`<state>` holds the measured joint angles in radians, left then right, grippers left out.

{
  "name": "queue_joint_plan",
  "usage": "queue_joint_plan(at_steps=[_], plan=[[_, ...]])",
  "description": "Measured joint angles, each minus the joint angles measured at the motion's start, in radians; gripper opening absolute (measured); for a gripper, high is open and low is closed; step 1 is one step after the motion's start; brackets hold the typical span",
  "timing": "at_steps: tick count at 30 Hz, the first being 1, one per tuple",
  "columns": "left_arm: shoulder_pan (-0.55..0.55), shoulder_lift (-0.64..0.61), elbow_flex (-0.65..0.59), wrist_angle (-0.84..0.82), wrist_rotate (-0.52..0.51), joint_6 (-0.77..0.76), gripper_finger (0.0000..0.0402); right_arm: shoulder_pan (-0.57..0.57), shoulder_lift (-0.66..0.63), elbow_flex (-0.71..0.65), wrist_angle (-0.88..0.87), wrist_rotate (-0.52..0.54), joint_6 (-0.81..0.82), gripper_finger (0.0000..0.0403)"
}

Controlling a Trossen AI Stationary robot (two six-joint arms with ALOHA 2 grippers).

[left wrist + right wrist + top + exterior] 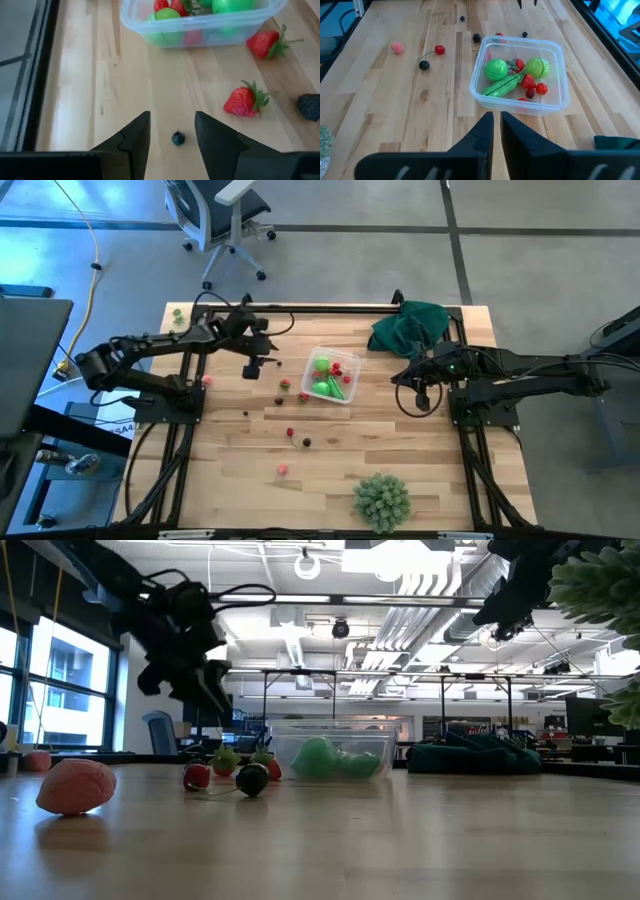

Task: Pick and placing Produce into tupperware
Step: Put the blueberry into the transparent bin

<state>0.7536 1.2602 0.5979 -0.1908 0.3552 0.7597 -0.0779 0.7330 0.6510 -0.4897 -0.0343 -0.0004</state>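
While my left gripper (172, 131) hangs open over a small dark berry (178, 138) left of the tupperware (332, 376), I judge it light, hard and prone to roll. I'd pinch across its middle. My right gripper (497, 125) waits shut, right of the container.

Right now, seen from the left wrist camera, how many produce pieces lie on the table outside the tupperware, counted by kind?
strawberries: 2
small dark blue berry: 1
blackberry: 1
Total: 4
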Motion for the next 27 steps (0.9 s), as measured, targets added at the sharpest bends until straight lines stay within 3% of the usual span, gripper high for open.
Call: queue_joint_plan(at_steps=[5, 14, 27], plan=[[-0.001, 0.001, -0.066, 0.107, 0.040, -0.005, 0.0145, 0.000, 0.000, 0.000, 0.000, 0.000, 0.000, 0.0024], [-0.001, 0.002, -0.114, 0.166, -0.017, 0.013, 0.0145, 0.000, 0.000, 0.000, 0.000, 0.000, 0.000, 0.0024], [0.000, 0.130, -0.122, 0.258, -0.068, 0.010, 0.0145, 0.000, 0.000, 0.000, 0.000, 0.000, 0.000, 0.0024]])
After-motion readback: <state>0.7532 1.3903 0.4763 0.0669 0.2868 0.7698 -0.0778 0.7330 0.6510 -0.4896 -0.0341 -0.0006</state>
